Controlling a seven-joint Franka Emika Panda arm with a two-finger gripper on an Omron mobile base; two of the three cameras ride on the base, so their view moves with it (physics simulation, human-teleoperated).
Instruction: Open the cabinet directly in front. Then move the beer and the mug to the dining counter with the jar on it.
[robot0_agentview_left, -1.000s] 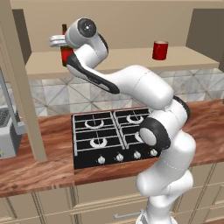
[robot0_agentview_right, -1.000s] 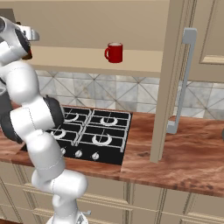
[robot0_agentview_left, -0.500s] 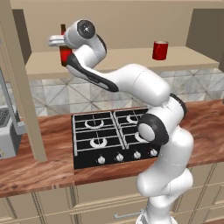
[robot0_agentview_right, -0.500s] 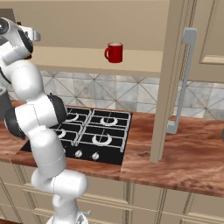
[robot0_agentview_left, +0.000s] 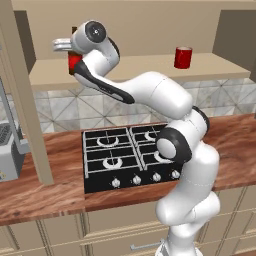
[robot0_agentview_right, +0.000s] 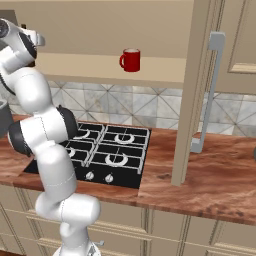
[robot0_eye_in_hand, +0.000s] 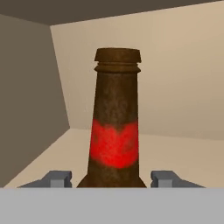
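The cabinet (robot0_agentview_right: 200, 90) stands open, its doors swung out at both sides. On its shelf (robot0_agentview_left: 140, 67) stands the beer (robot0_eye_in_hand: 113, 131), a brown bottle with a red label, also seen behind the hand (robot0_agentview_left: 74, 61). My gripper (robot0_eye_in_hand: 113, 178) reaches into the left of the cabinet with its two fingertips (robot0_eye_in_hand: 57, 177) on either side of the bottle's upper part, and a narrow gap on each side. The red mug (robot0_agentview_left: 183, 57) (robot0_agentview_right: 131, 60) stands upright further right on the same shelf. The dining counter and the jar are out of view.
Below the cabinet, a black hob (robot0_agentview_left: 130, 157) is set into a wood worktop (robot0_agentview_right: 215, 175). The open right door carries a silver bar handle (robot0_agentview_right: 209, 90) that hangs over the worktop. A grey appliance (robot0_agentview_left: 7, 155) sits at the far left.
The hand has edged slightly deeper into the cabinet toward the beer. The mug has not moved.
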